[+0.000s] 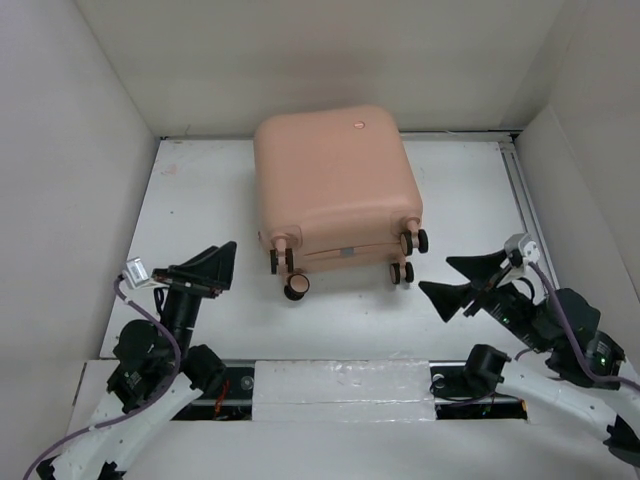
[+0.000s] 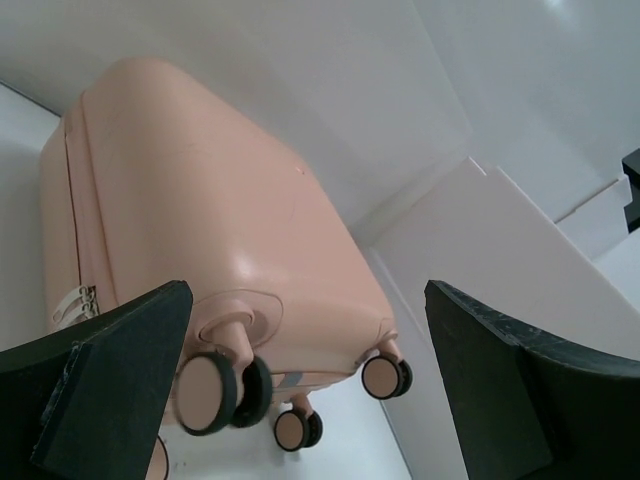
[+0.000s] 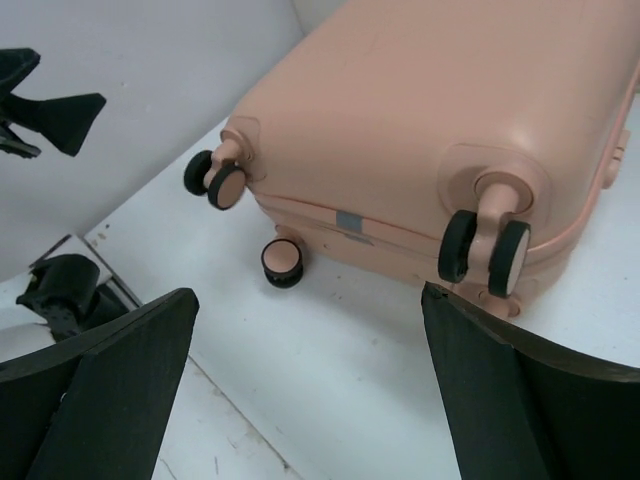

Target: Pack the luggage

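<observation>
Grippers: left gripper [image 1: 228,268] and right gripper [image 1: 435,276] are both released, with jaws spread and nothing held.
Luggage: the luggage [image 1: 330,180] is shut and lies on its broad side, mid-counter toward the back wall.
Casters: the caster wheels [image 1: 297,288] face the arms.
Handling: likely a stiff, smooth, slippery shell, too broad to span, and bulky rather than fragile.
Hold: probably best taken by the zipper pulls [image 2: 75,300] or the seam lip.
Count: one suitcase, four casters, two grippers.
Counter: the white counter [image 1: 200,200] carries it.

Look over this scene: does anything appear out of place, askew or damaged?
Nothing looks damaged or spilled. The luggage lies shut on its flat side, turned slightly askew to the edges of the table. One caster, at its near left corner, is swivelled differently from the others.
</observation>
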Tool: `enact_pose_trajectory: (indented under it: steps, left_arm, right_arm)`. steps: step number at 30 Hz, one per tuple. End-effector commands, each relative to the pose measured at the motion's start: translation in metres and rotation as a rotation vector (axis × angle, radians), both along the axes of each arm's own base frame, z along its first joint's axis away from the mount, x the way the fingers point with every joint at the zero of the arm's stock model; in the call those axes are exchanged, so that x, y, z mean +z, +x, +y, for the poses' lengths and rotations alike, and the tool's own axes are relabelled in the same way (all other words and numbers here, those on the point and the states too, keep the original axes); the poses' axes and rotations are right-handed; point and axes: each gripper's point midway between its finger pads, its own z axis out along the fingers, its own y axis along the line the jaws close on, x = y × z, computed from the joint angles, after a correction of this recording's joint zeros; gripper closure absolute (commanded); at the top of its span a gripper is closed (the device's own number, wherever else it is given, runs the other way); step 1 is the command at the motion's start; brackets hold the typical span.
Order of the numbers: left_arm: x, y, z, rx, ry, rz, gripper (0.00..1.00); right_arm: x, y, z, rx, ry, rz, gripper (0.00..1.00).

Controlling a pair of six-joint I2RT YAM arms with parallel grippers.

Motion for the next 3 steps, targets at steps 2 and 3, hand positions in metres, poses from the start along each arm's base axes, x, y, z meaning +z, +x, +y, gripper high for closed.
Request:
enact_pose_trajectory:
  steps: [2,3]
  left_arm:
    - [0.0141,-0.004,-0.0022,-0.024,-0.021,-0.041,0.0]
    - [0.0121,-0.0021,-0.0041,-0.024,-0.013,-0.032,0.0]
  right_arm:
    - [0.0023,0.0009,-0.0158,-0.057,0.04,-0.005,0.0]
    - [0.0002,0.0005,-0.0165,-0.057,0.041,-0.006,0.0]
